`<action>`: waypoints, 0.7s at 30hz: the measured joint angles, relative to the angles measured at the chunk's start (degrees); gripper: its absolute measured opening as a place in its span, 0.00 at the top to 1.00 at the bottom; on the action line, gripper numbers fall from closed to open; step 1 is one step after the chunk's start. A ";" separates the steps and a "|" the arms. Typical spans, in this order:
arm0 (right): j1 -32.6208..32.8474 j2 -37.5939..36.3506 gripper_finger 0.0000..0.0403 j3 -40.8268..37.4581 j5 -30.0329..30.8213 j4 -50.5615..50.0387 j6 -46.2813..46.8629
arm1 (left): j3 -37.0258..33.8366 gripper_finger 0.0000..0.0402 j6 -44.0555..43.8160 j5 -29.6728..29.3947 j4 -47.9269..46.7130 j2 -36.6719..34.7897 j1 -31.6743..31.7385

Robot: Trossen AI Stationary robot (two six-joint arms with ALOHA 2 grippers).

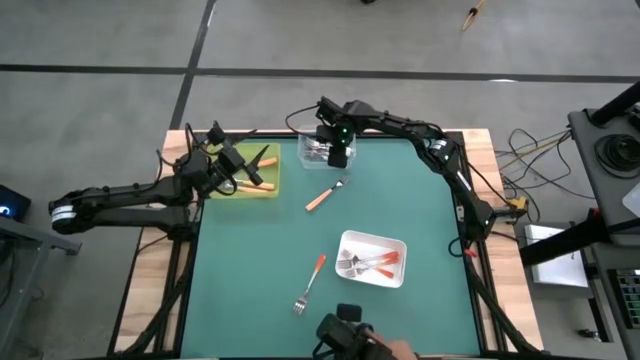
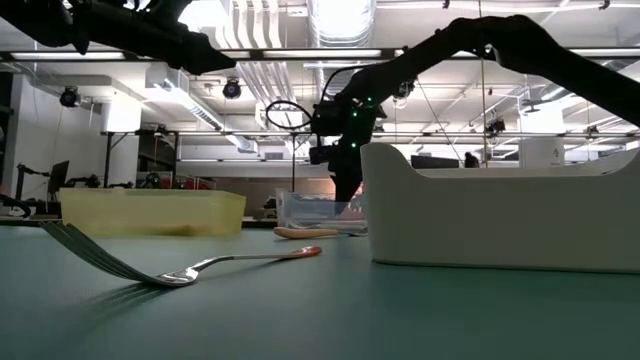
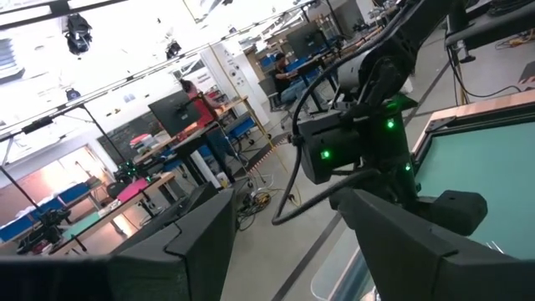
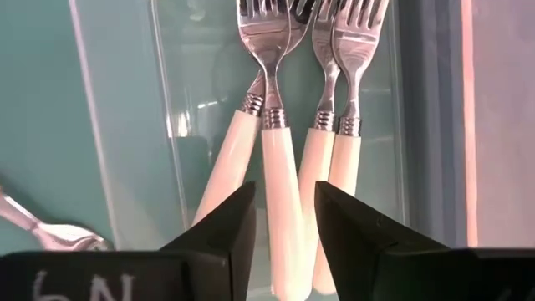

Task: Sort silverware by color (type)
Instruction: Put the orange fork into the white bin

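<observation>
High view first: green worktop [image 1: 260, 250], and our landmark, the clear tray [image 1: 316, 150] at its far edge. Left of it sits a yellow tray [image 1: 262, 185] with tan-handled forks; well nearer the camera, a white tray [image 1: 350, 245] with red ones. Right tool [image 1: 338, 152] hangs over the clear tray, jaws parted around nothing, four white-handled forks [image 4: 280, 180] lying below. Left tool [image 1: 232, 165] waits open over the yellow tray. Two loose forks remain: a tan fork [image 1: 323, 196] just in front, a red fork [image 1: 310, 280] farther out. Best practice, I'd say: lift straight up, clearing the tray wall, before swinging away.
</observation>
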 joint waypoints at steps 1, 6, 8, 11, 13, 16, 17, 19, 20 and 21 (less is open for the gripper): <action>0.12 0.00 0.71 0.49 0.01 -0.59 0.57 | 0.00 0.45 0.00 0.00 0.00 0.00 0.00; 1.17 -0.11 0.72 4.42 0.01 -5.73 3.32 | -0.01 0.45 -0.24 0.00 0.21 0.00 0.00; 1.77 -0.11 0.73 6.66 0.01 -8.48 4.66 | -0.01 0.45 -0.64 0.00 0.72 0.00 0.00; 2.94 -0.11 0.73 10.37 0.00 -13.05 6.66 | 0.01 0.45 -1.59 0.00 1.60 -0.02 0.00; 4.01 -0.11 0.73 13.09 -0.01 -16.56 7.22 | 0.01 0.45 -2.41 0.66 2.23 -0.02 0.00; 5.71 -0.55 0.73 16.07 -0.20 -21.73 7.22 | 0.04 0.45 -5.43 3.28 2.68 -0.04 -0.01; 6.33 -1.17 0.73 16.07 -0.54 -22.92 7.15 | 0.20 0.45 -6.82 3.87 2.60 -0.04 -0.11; 7.51 -2.55 0.74 15.58 -2.17 -23.34 7.09 | 1.13 0.45 -10.31 4.70 1.80 -0.02 -0.53; 8.12 -3.25 0.74 15.47 -3.10 -23.36 7.09 | 1.72 0.45 -11.89 4.94 1.10 -0.03 -0.86; 8.74 -4.02 0.74 15.45 -3.81 -23.40 7.09 | 2.36 0.45 -13.47 5.01 -0.01 -0.04 -1.31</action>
